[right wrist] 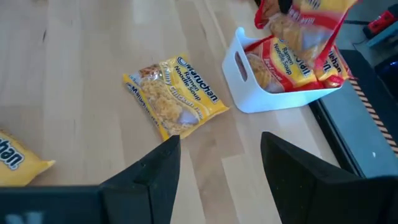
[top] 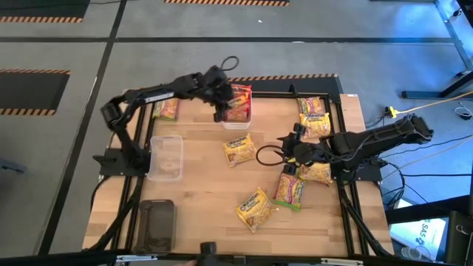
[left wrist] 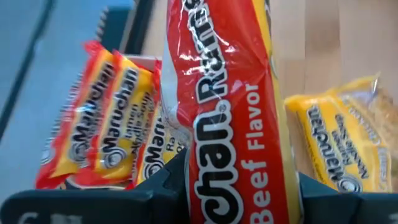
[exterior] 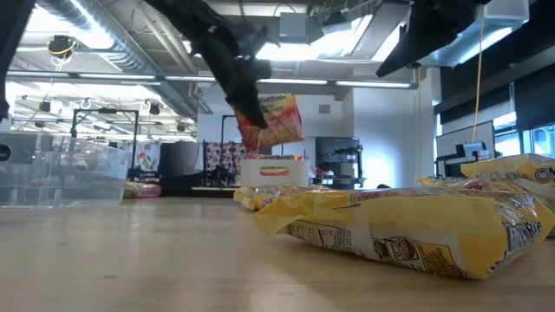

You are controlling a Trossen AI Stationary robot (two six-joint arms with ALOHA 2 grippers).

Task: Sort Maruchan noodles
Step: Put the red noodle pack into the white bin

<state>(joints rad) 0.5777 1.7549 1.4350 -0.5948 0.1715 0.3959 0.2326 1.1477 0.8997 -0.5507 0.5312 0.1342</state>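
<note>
1. At the table's (top: pixel 199 192) near left corner lies a dark tray (top: pixel 156 225), and beyond it stands a clear bin (top: pixel 165 157); the low view shows that bin (exterior: pixel 61 178) at the left.
2. One packet (top: pixel 167 109) lies at the far left, under the left arm.
3. The left gripper (top: pixel 222 111) hangs over the white bin (top: pixel 236 118) at the far edge, its fingers clenched on a red beef-flavor packet (left wrist: pixel 230 112). In the low view that packet (exterior: pixel 270 120) hangs in the air above the white bin (exterior: pixel 274 171), apart from it. The right wrist view shows red-banded packets (right wrist: pixel 292 59) already standing inside the bin (right wrist: pixel 249 93).
4. A yellow packet (top: pixel 239 150) lies flat just in front of the white bin; the right wrist view shows it (right wrist: pixel 175 95) beside the bin, not touching.
5. Another yellow packet (top: pixel 256 208) lies toward the near edge, mid-table.
6. A green-banded packet (top: pixel 290 189) lies just right of it.
7. The right gripper (top: pixel 287 151) hovers high over the table's right half, fingers (right wrist: pixel 155 171) spread and holding nothing.
8. A yellow packet (top: pixel 318 174) lies under the right arm, and two more (top: pixel 315 117) lie near the far right edge.
</note>
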